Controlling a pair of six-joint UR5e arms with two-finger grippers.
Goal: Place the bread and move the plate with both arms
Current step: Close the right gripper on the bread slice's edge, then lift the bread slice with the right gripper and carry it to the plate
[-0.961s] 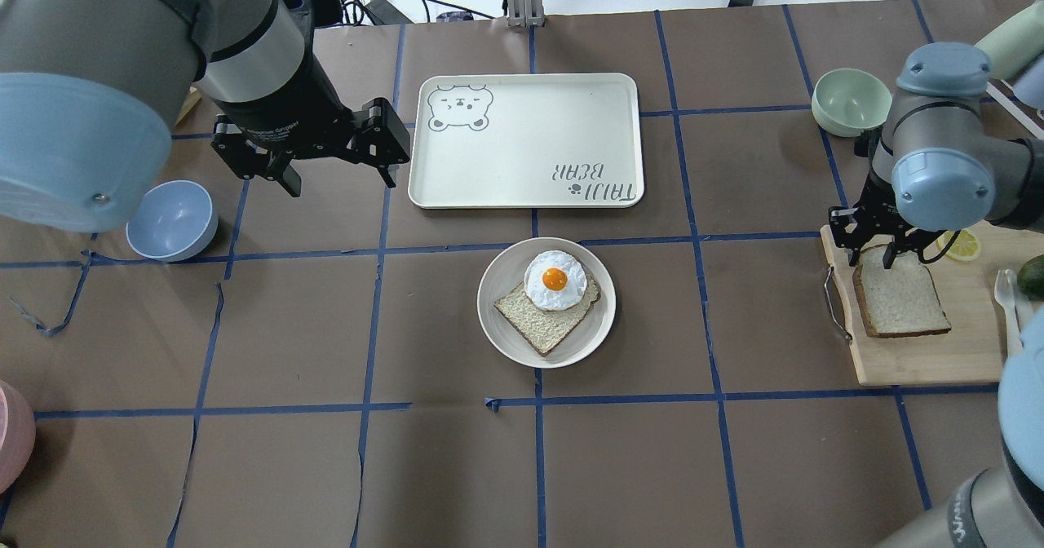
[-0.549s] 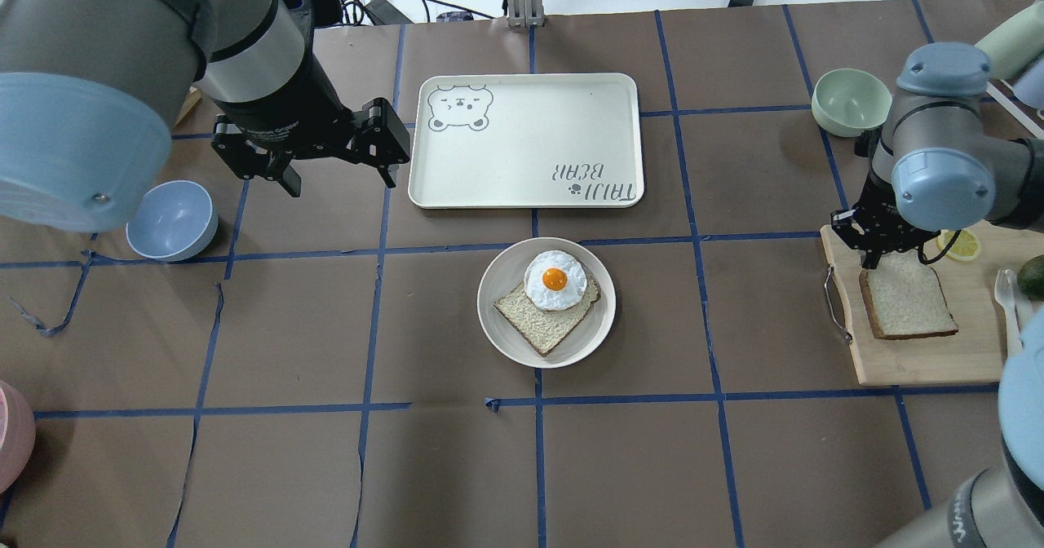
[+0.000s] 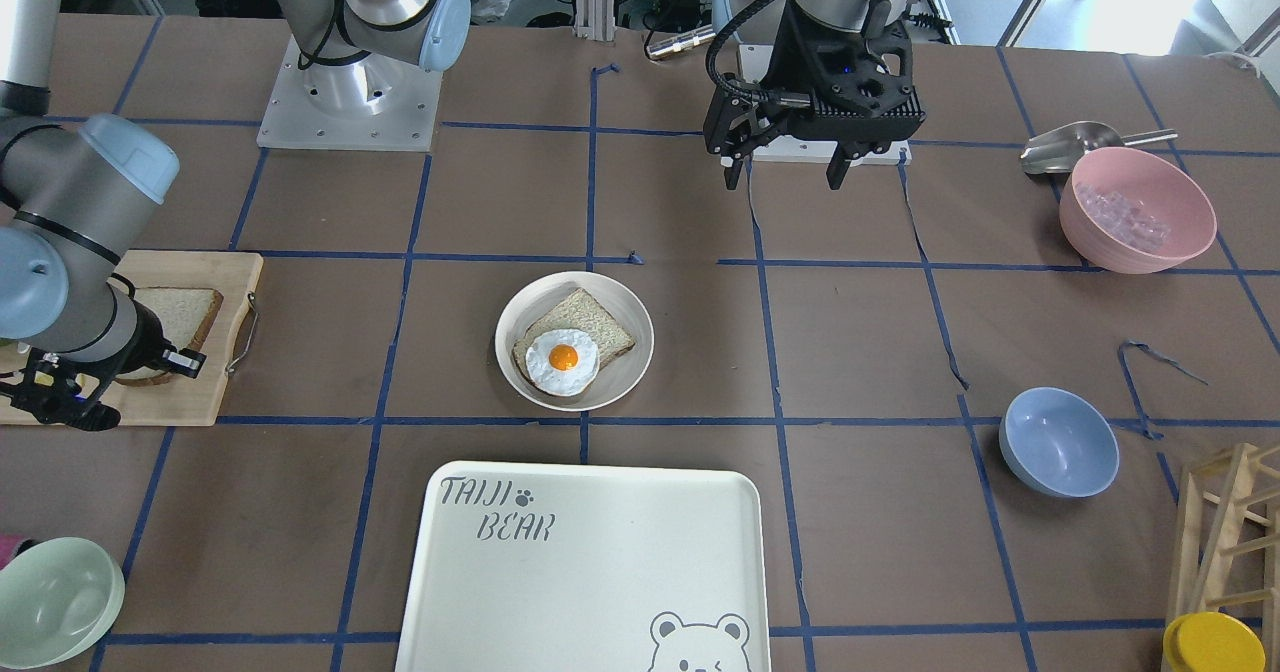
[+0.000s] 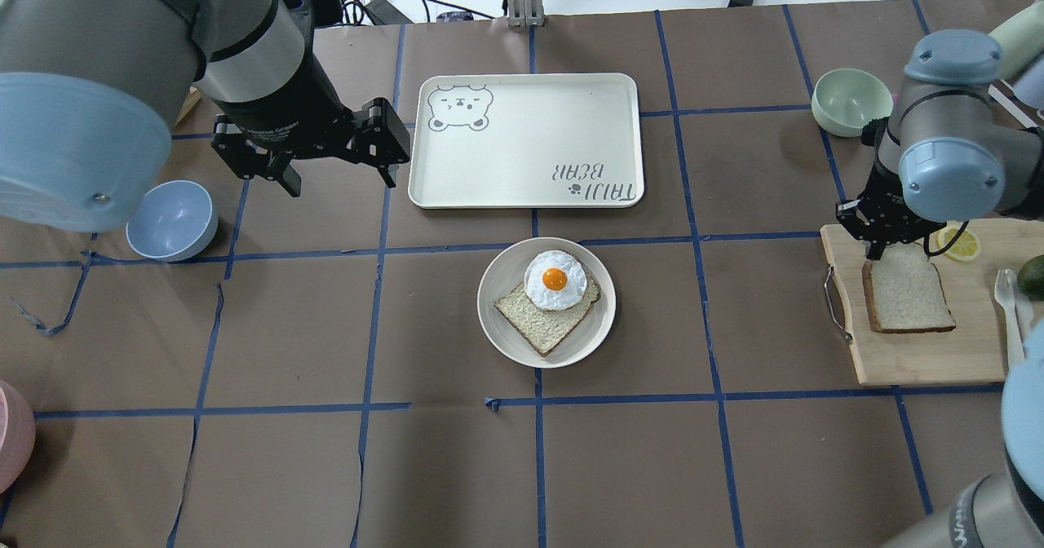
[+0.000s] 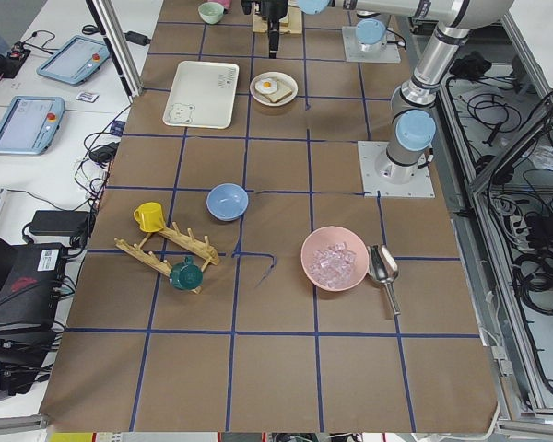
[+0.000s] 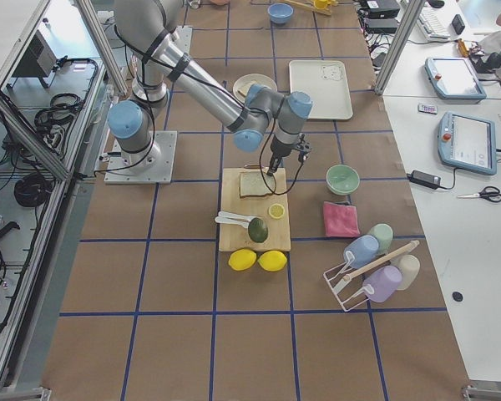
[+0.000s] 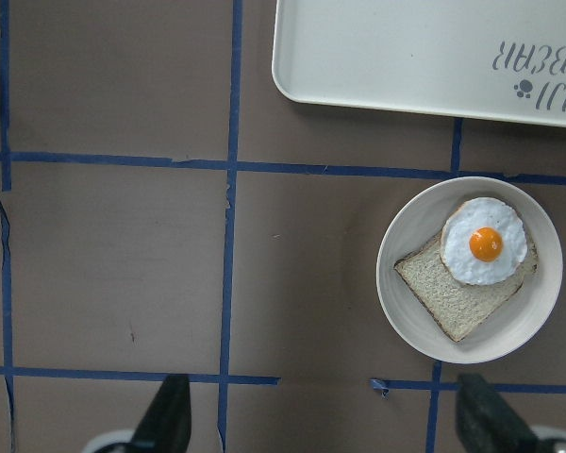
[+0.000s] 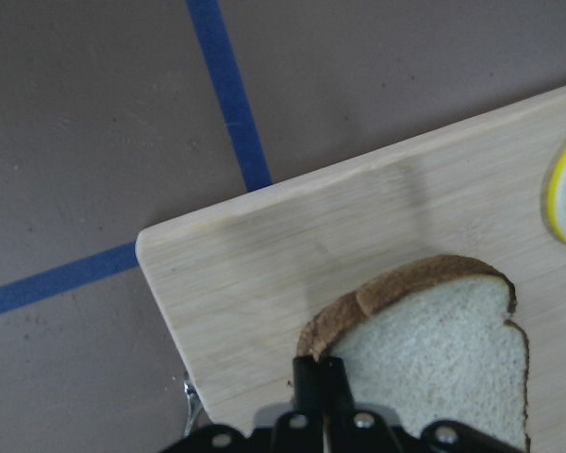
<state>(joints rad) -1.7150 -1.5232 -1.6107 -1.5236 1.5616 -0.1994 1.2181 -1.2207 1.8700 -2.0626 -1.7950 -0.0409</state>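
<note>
Right gripper (image 4: 879, 248) clamped on eleven-o'clock corner of bread (image 4: 909, 299), pickup step; left gripper (image 4: 341, 183) spread wide. Next: lift, carry toward nine o'clock onto plate (image 4: 497, 332).

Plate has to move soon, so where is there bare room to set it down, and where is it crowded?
Bare: the bear tray beyond the plate; the brown squares between plate and blue bowl; the squares between plate and robot. Crowded: the cutting board, with bread, lemon slice, fork and right gripper.
</note>
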